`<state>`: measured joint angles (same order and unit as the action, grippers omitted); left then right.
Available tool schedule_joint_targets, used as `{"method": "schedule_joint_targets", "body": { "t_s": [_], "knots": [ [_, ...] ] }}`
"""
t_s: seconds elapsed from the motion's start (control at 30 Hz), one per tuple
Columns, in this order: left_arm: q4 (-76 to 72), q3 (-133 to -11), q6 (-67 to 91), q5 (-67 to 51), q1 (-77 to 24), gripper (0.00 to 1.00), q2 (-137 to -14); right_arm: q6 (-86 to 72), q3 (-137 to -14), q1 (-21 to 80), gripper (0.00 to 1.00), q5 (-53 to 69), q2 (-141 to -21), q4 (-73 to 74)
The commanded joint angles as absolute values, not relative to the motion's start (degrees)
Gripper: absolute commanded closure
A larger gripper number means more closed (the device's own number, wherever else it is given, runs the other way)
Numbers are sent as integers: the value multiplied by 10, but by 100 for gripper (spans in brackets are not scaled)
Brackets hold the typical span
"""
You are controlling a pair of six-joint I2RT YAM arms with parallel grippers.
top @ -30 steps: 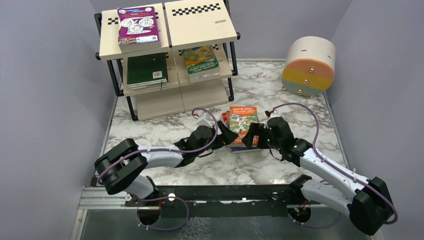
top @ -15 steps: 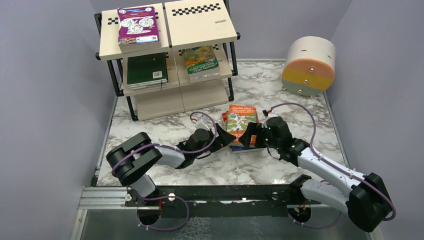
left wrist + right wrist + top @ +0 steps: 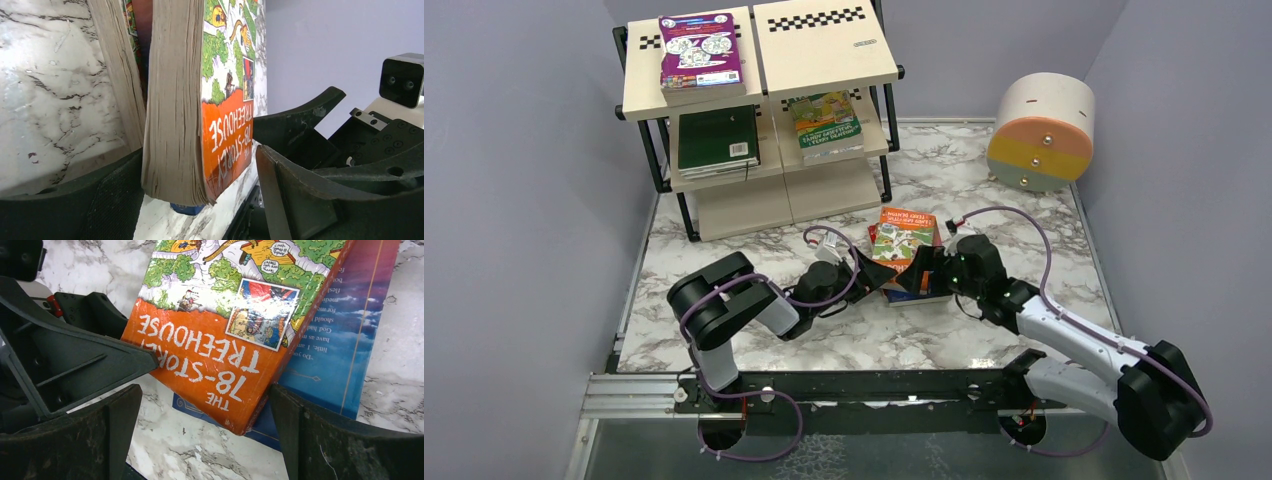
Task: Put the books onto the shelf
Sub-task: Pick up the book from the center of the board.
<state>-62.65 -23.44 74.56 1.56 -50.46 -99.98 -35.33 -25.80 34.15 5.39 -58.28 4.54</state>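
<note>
Left jaws straddle the page edge of the orange Treehouse paperback (image 3: pixel 227 145); whether they pinch it cannot be told. Right jaws gape around its corner, holding nothing. It leans on a blue book (image 3: pixel 330 340) on the tabletop (image 3: pixel 724 250). Three books already lie on the shelf (image 3: pixel 824 45).

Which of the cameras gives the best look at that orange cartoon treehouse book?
The right wrist view: the orange cartoon treehouse paperback fills the frame, title readable, lying askew over a blue paperback. The left wrist view shows mostly its page edges and a sliver of cover; the top view shows it small.
</note>
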Motion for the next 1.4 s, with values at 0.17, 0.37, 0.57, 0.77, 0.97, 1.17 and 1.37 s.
{"method": "schedule_joint_targets", "body": {
  "t_s": [0.17, 0.37, 0.57, 0.77, 0.97, 1.17, 1.37],
  "knots": [
    [-700, -233, 751, -1, -495, 42, -1015, -346, -252, 344, 4, 93, -596, -19],
    [-702, -224, 745, 5, -483, 74, -1007, -344, -253, 344, 5, 90, -587, -9],
    [-708, -215, 741, 0, -477, 99, -989, -341, -257, 343, 5, 74, -554, 28],
    [-670, -200, 741, 3, -477, 100, -924, -330, -298, 343, 5, 18, -507, 121],
    [-552, -232, 710, 2, -481, 100, -833, -311, -354, 344, 4, -47, -498, 198],
    [-475, -281, 700, -18, -491, 100, -803, -309, -392, 344, 4, -84, -499, 233],
    [-429, -329, 697, -12, -530, 100, -798, -316, -429, 344, 3, -155, -445, 297]
  ]
}}
